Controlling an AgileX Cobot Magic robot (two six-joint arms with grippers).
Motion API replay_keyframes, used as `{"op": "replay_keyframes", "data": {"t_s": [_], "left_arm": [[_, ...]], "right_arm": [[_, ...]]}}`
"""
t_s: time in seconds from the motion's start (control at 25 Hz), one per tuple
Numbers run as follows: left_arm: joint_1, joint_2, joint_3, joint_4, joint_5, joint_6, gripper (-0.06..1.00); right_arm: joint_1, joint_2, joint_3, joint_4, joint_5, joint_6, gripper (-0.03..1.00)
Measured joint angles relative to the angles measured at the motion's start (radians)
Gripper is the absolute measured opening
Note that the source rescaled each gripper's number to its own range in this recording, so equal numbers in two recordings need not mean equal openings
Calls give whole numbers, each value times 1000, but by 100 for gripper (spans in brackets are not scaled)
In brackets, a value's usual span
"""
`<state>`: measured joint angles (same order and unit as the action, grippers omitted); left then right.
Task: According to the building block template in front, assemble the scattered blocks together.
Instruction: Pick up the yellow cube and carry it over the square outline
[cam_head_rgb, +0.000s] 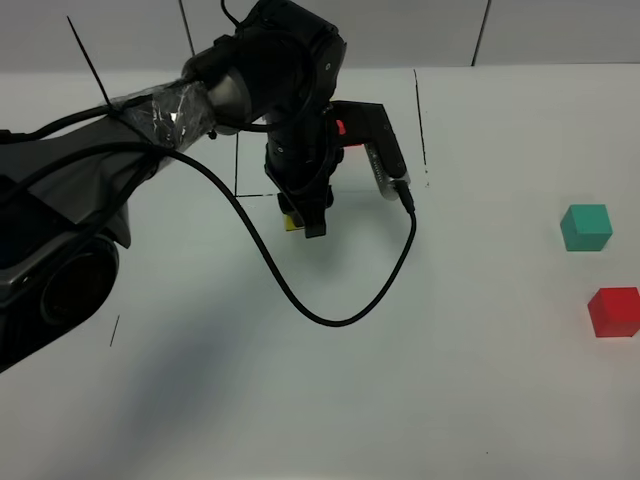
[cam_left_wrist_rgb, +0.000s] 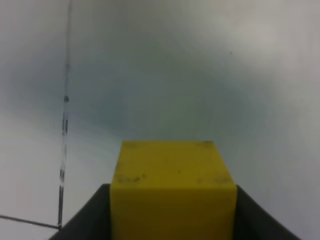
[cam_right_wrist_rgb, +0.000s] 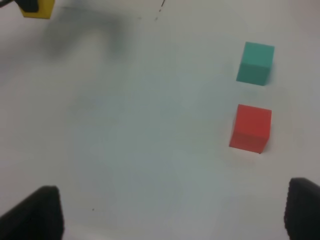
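- While my right pincer (cam_right_wrist_rgb: 175, 215) hangs released over the desk (cam_head_rgb: 330, 400), its dark fingertips (cam_right_wrist_rgb: 47, 212) stand wide apart with nothing between them; the high camera does not show it.
- Nearest of the scattered blocks, the red cube (cam_head_rgb: 613, 311) (cam_right_wrist_rgb: 251, 128) sits flat at the desk's right edge.
- Just beyond it, apart from it, the teal cube (cam_head_rgb: 586, 227) (cam_right_wrist_rgb: 255, 63) sits by the same edge.
- Toward the desk's middle, my left pincer (cam_head_rgb: 305, 215) is clenched on the yellow cube (cam_head_rgb: 291, 222) (cam_left_wrist_rgb: 172, 190) (cam_right_wrist_rgb: 37, 7), a finger against each side. The cube is clear of the desk.
- My left arm (cam_head_rgb: 270, 90) reaches in from the left edge, wrist bent so the pincer points straight down; a black cable (cam_head_rgb: 330, 320) loops from it toward the near edge.
- Farthest, the building block template (cam_head_rgb: 237, 170) shows part of its black outline just beyond the yellow cube. The arm hides most of what lies inside.
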<state>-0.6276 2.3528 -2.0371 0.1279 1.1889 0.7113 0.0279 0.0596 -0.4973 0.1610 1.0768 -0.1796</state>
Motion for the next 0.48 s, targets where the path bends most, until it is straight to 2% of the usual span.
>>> {"op": "replay_keyframes", "data": {"t_s": [0.48], "left_arm": [[-42,101,-121,-51,0,66,0]], "right_arm": [[0,0,0,0,0,0,82]]}}
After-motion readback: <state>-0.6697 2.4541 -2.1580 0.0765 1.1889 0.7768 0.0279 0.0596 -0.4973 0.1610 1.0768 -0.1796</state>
